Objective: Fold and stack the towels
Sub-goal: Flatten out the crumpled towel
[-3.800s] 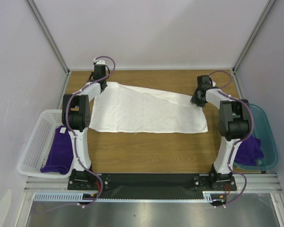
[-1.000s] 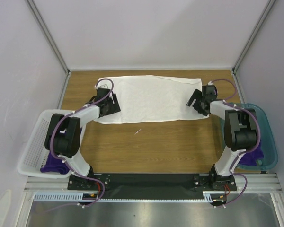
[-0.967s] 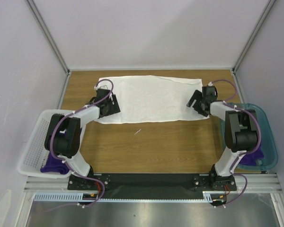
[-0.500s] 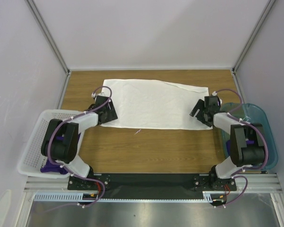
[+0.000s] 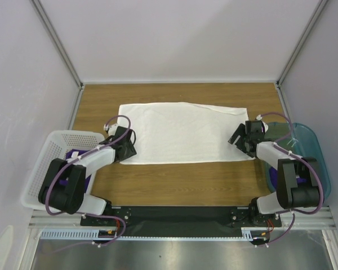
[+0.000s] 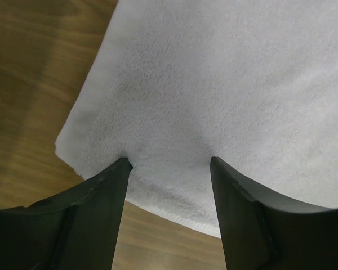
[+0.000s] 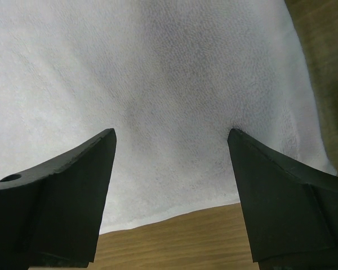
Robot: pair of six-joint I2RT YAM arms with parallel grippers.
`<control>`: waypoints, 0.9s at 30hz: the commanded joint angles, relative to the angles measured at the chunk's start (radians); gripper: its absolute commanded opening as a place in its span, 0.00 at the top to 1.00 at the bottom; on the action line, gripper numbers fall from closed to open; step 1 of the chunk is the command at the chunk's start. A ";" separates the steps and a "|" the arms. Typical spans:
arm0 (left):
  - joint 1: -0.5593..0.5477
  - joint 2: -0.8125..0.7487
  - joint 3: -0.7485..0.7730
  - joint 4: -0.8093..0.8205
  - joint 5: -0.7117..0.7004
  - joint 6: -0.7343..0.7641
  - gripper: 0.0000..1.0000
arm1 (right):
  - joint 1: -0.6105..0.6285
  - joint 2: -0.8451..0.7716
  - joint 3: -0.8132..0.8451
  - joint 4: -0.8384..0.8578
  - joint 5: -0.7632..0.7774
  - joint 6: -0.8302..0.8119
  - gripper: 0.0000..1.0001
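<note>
**Large plain white cloth towel** [image 5: 183,132]: it lies spread flat on the brown wooden table [image 5: 186,183], a rough rectangle with its long side running left to right. It sits between the two arms, towards the far half of the table. The surface is smooth, and the far edge is slightly uneven on the right.

**Left gripper** [image 5: 125,149]: it is down at the towel's near-left corner. In the wrist view its dark fingers [image 6: 98,211] stand spread apart. Both tips rest on the cloth just inside the near edge, and flat towel fills the gap between them. The corner itself lies just outside the left-hand tip. Nothing is pinched.

**Right gripper** [image 5: 241,140]: it is down at the towel's near-right corner. Its fingers [image 7: 62,185] are spread wide, tips against the cloth, with the towel lying flat and unlifted between them. The near edge of the towel runs across below the tips.

**Small deep-purple towel** [image 5: 73,153]: it lies in the white perforated plastic basket [image 5: 45,169] at the left edge of the table, mostly hidden by the left arm.

**Teal plastic bin** [image 5: 312,149]: it stands at the right edge of the table. Its contents are largely hidden by the right arm.
</note>
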 commanded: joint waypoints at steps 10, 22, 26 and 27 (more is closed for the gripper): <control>0.000 -0.189 -0.095 -0.227 -0.183 -0.171 0.32 | -0.006 -0.142 -0.089 -0.273 0.044 0.015 0.12; -0.146 -0.323 0.061 0.016 -0.115 0.056 0.28 | -0.001 -0.299 0.127 -0.082 0.013 0.041 0.10; -0.171 -0.243 0.096 0.118 -0.065 0.100 0.24 | 0.002 -0.198 0.141 0.096 0.036 0.107 0.09; -0.169 -0.226 0.100 0.131 -0.055 0.104 0.23 | 0.003 -0.169 0.159 0.142 0.056 0.125 0.09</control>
